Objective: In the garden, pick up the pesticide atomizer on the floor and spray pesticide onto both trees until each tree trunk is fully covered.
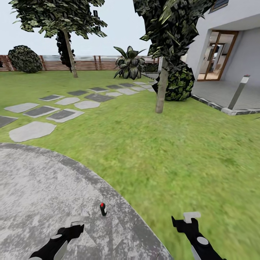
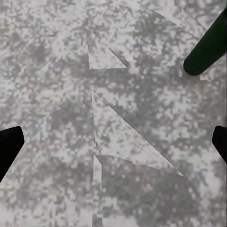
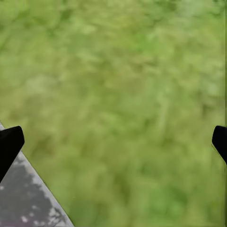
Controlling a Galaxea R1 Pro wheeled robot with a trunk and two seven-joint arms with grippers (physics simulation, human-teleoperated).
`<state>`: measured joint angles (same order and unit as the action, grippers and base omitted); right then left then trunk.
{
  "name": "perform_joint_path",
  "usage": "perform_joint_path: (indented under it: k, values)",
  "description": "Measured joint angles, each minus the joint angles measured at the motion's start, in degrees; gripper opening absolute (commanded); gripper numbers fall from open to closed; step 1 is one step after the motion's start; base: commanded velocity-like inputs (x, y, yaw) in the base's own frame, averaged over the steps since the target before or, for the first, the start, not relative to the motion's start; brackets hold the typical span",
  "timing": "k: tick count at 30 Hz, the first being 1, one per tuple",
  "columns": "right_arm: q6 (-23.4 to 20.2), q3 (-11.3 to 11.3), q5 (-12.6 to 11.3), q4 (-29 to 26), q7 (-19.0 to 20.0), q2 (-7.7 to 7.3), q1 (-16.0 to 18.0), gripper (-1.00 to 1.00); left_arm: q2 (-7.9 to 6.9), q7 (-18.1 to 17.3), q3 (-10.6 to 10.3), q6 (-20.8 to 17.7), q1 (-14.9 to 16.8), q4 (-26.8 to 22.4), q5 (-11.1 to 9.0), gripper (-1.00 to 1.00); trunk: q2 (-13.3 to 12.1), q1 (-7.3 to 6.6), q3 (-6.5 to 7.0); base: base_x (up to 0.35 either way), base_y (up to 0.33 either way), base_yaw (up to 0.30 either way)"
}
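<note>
The small dark green spray bottle with a red top (image 1: 103,209) stands upright on the mottled grey concrete paving (image 1: 36,187), near its curved edge. The left pincer (image 1: 74,228) hovers near-left of it, fingers spread. The right pincer (image 1: 187,219), also spread, hangs over green lawn (image 1: 180,151). 2 pale-trunked trees (image 1: 161,92) stand far beyond.

Atomizer (image 1: 103,209) upright on paving (image 1: 36,187) near its edge, lawn (image 1: 173,151) beyond, trees behind.
</note>
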<state>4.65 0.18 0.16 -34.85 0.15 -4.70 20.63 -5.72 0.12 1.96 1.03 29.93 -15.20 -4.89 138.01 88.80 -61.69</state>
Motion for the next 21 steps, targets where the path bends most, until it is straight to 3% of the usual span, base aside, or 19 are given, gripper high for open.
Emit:
perform_joint_path:
  k: [16, 21]
  values:
    - [0.0, 0.0, 0.0, 0.0, 0.0, 0.05, 0.0, 1.0, -0.07, 0.0, 0.1, 0.0, 0.0, 0.0, -0.3, 1.0, 0.0, 0.0, 0.0, 0.304, -0.068, 0.0]
    - [0.0, 0.1, 0.0, 0.1, 0.0, 0.05, 0.0, 1.0, -0.04, 0.0, 0.0, 0.0, 0.0, 0.0, -0.3, 1.0, 0.0, 0.02, 0.0, 0.143, -0.002, 0.0]
